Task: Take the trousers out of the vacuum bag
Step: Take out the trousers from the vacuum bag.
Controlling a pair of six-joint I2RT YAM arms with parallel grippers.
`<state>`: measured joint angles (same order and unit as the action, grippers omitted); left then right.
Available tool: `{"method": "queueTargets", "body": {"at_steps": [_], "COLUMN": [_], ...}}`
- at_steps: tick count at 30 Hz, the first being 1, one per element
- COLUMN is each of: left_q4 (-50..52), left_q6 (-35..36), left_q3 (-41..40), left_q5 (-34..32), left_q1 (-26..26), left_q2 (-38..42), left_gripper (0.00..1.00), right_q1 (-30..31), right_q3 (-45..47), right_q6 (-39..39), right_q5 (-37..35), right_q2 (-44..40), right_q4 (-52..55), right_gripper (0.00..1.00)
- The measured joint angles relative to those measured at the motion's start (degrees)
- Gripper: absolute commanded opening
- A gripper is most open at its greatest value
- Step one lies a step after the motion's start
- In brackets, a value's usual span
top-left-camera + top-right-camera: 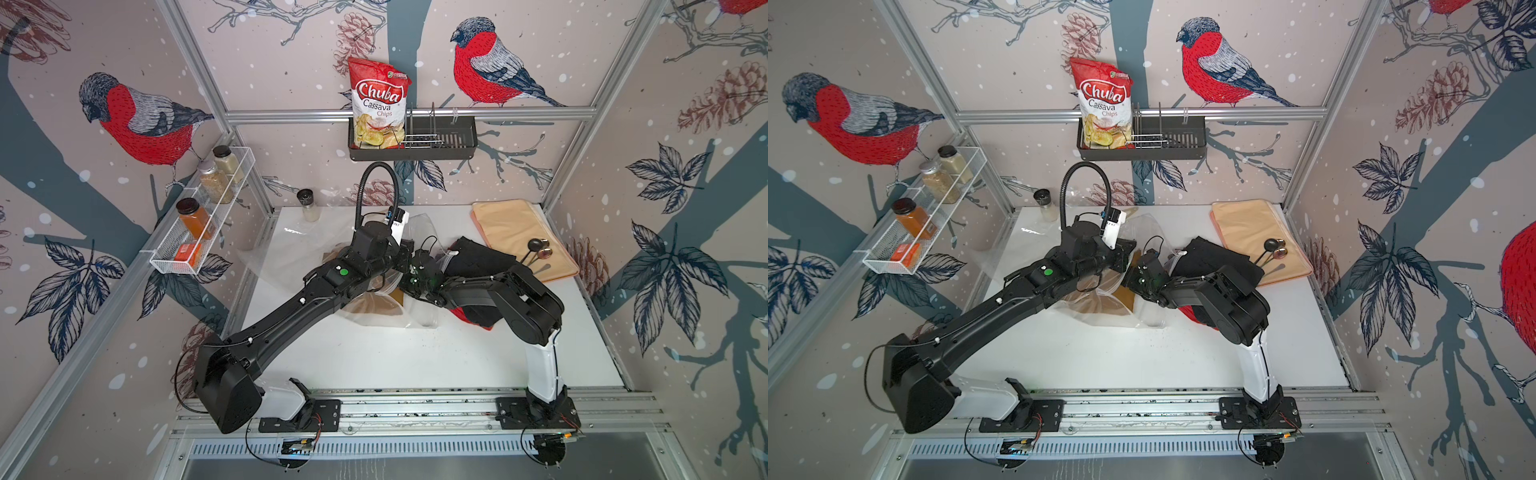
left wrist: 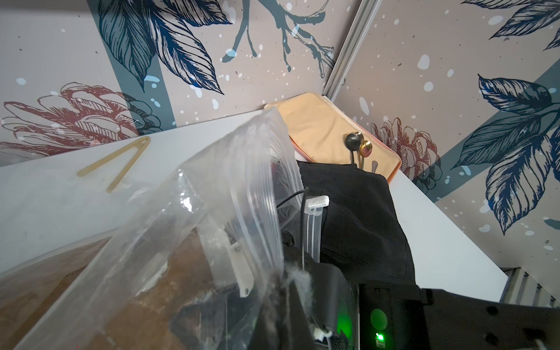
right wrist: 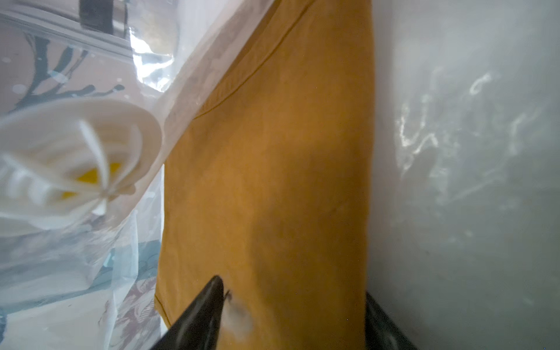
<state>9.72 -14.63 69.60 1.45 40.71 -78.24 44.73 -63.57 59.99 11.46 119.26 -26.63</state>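
The clear vacuum bag (image 1: 286, 249) (image 1: 1148, 316) lies across the middle of the table. My left gripper (image 1: 401, 253) (image 2: 278, 303) is shut on the bag's upper edge and holds it lifted; the plastic drapes across the left wrist view, with the white zip slider (image 2: 317, 201) beside it. My right gripper (image 1: 403, 284) (image 3: 291, 303) reaches inside the bag, open, its jaws standing either side of the mustard trousers (image 3: 272, 181) (image 1: 374, 308). The round white valve (image 3: 75, 157) sits close by. Black trousers (image 1: 478, 259) (image 2: 357, 218) and red trousers (image 1: 460, 314) lie outside the bag, partly under the right arm.
A peach mat (image 1: 511, 232) with spoons (image 1: 538, 247) lies at the back right. A spice jar (image 1: 309, 205) stands at the back. Jars fill a wire rack (image 1: 195, 249) on the left wall. A black basket (image 1: 440, 141) with a chips bag (image 1: 378, 104) hangs behind. Tan tongs (image 2: 118, 163) lie on the table.
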Motion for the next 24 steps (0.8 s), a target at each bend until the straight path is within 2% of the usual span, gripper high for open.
{"method": "queueTargets", "body": {"at_steps": [7, 13, 14, 17, 19, 22, 24], "left_q4": [0.0, 0.0, -0.1, -0.2, -0.2, -0.2, -0.2], "left_q6": [0.0, 0.1, 0.0, 0.0, 0.0, 0.0, 0.0], "left_q3": [-1.2, -2.0, -2.3, -3.3, -3.6, -3.8, -4.0], "left_q5": [-0.1, -0.1, -0.1, -0.1, -0.1, -0.2, -0.3], "left_q1": [0.0, 0.0, 0.0, 0.0, 0.0, 0.0, 0.0], "left_q2": [1.2, 1.9, 2.1, 3.0, 3.3, 3.8, 3.8], "left_gripper": [0.00, 0.00, 0.00, 0.00, 0.00, 0.00, 0.00], "right_q1": [-0.9, -1.6, -1.6, -1.4, -1.0, 0.0, 0.5], "right_q3": [-0.2, -1.3, -1.7, -3.4, -5.2, -7.3, -8.5], "right_q6": [1.0, 1.6, 1.7, 1.4, 0.0, -1.8, -2.2], "right_q5": [4.8, 8.3, 8.7, 9.5, 9.4, 7.9, 8.0], "right_q2": [3.4, 6.0, 6.3, 6.8, 6.8, 6.8, 7.4], "right_q4": [-7.8, -11.1, -10.9, -9.4, -7.1, -3.4, -2.2], "right_gripper": [0.61, 0.46, 0.46, 0.61, 0.63, 0.60, 0.52]}}
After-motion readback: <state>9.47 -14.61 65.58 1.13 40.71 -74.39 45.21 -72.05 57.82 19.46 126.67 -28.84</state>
